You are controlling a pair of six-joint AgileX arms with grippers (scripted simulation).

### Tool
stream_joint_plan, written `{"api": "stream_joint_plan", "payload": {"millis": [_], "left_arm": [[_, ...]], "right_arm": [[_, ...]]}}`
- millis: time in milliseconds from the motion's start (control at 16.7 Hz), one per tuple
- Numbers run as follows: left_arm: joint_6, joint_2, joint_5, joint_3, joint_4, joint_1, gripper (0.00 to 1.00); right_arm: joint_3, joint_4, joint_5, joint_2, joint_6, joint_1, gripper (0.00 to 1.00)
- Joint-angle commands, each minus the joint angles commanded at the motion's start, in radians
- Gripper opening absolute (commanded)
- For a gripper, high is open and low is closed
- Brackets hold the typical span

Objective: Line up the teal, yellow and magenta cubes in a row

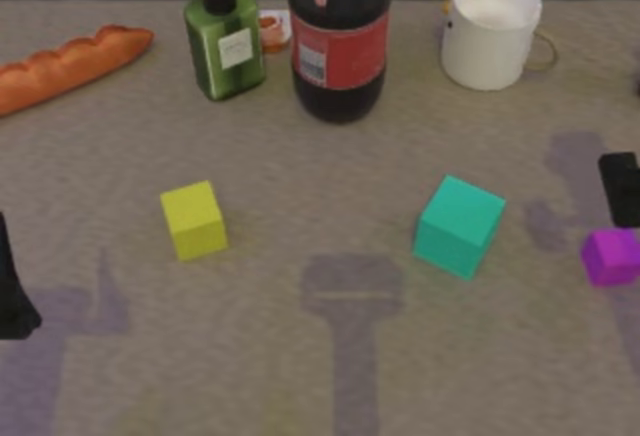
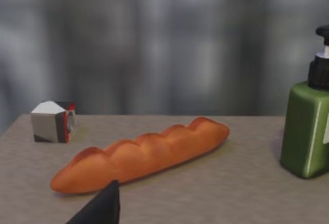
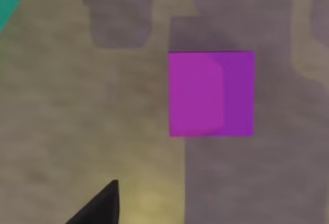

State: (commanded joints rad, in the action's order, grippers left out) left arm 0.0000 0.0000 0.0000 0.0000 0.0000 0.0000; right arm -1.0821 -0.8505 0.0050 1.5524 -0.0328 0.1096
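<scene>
Three cubes lie apart on the table. The yellow cube (image 1: pixel 193 219) is left of centre, the teal cube (image 1: pixel 459 226) right of centre, and the small magenta cube (image 1: pixel 611 256) near the right edge. My right gripper (image 1: pixel 620 188) hovers just behind the magenta cube, open and holding nothing. The right wrist view looks down on the magenta cube (image 3: pixel 211 93), with one dark fingertip (image 3: pixel 105 203) to its side and a corner of the teal cube (image 3: pixel 6 8). My left gripper (image 1: pixel 12 301) is parked at the left edge, open and empty.
Along the back stand a bread loaf (image 1: pixel 70 64), a green pump bottle (image 1: pixel 225 41), a tall cola bottle (image 1: pixel 338 36) and a white mug (image 1: pixel 490 31). A small white and grey box (image 2: pixel 53 121) lies beyond the loaf in the left wrist view.
</scene>
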Motion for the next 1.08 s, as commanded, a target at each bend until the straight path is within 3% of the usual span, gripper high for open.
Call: {"api": "stream_joint_plan", "payload": {"millis": [480, 840, 1080], "left_arm": [[0.000, 0.000, 0.000, 0.000, 0.000, 0.000, 1.00], [0.000, 0.000, 0.000, 0.000, 0.000, 0.000, 1.00], [0.000, 0.000, 0.000, 0.000, 0.000, 0.000, 1.00]], "right_arm": [[-0.258, -0.175, -0.004, 0.334, -0.008, 0.026, 1.00], [-0.245, -0.156, -0.004, 0.339, -0.006, 0.022, 1.00], [-0.171, -0.013, -0.004, 0.405, -0.008, 0.026, 1.00]]}}
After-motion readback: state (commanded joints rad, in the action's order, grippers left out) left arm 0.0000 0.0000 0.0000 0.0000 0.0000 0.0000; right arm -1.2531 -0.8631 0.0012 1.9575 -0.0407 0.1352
